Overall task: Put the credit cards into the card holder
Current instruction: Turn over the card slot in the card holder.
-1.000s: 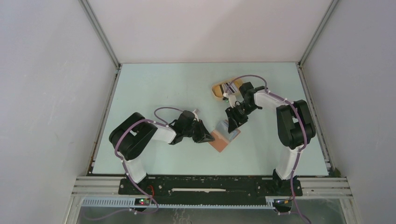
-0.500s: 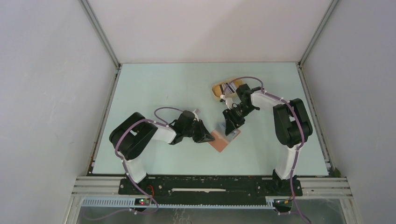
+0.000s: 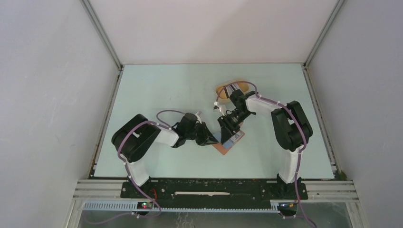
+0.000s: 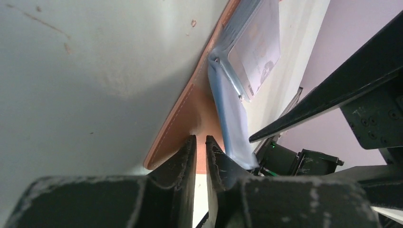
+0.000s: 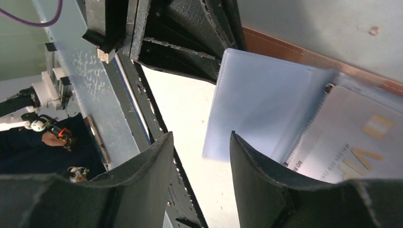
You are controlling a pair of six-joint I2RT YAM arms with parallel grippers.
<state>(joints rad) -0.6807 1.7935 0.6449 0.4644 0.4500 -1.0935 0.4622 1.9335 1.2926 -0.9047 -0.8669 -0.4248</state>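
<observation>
Brown card holder lies flat under left hand; right hand, spread apart, has shifted closer over it.

The card holder lies on the counter near its middle. The left arm's fingers are at its left edge and the right arm's fingers are just over its left-middle part. A card sits in the right part of the card holder, and a tray lies farther back, partly under the right arm.
</observation>
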